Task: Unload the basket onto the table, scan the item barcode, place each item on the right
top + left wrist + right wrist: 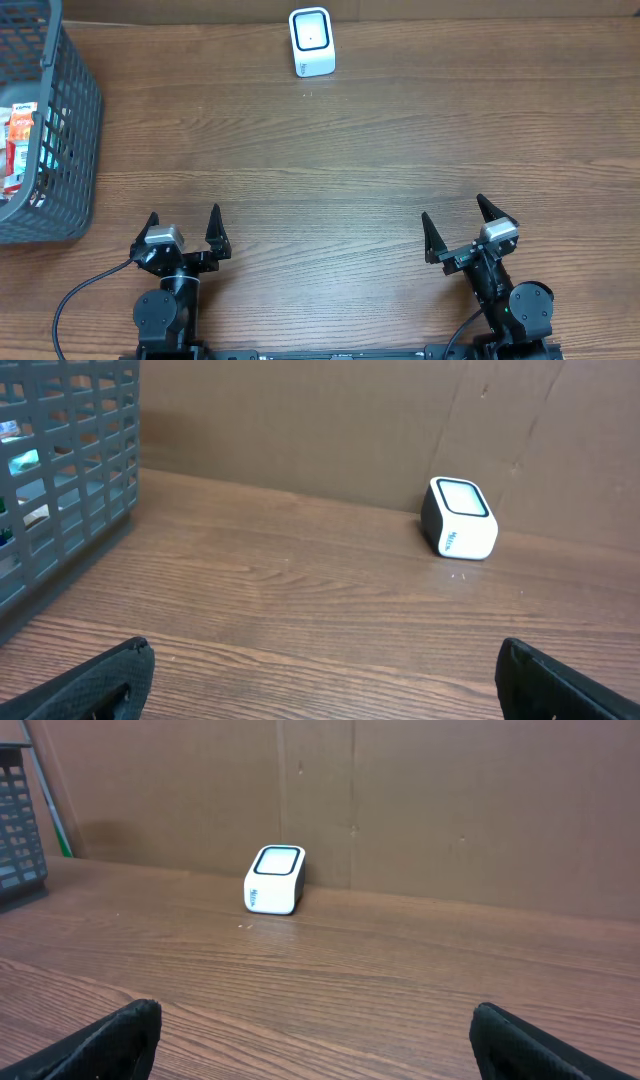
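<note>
Crouching low at the 6 o'clock edge of the counter [330, 150], both arms sat folded over their bases, the left one toward 7 o'clock and the right toward 5 o'clock. The left wrist aimed at 12 o'clock, and the right arm was turned slightly toward 11 o'clock. The left claw [183, 222] stood spread wide with nothing between its two fingers [95, 682]. The right claw [454, 214] gaped just as wide and just as empty. Neither touched anything on the counter.

Counted, there were two arms, two claws, one barcode scanner [311, 42] and one grey mesh basket [88, 110]. In the basket one red-and-white packet [20, 140] was plainly seen, with something teal [55, 150] beside it behind the mesh, too hidden to name.

The packet lay inside the basket at 9 to 10 o'clock, well apart from both claws, against the basket's 3 o'clock side. Its long axis ran from 12 to 6 o'clock. Which face carried the barcode could not be told. The scanner stood at 12 o'clock near the counter's far edge, just before a brown cardboard wall [450, 810]. Its dark-rimmed window was tilted upward and faced 6 o'clock, toward the arms.
</note>
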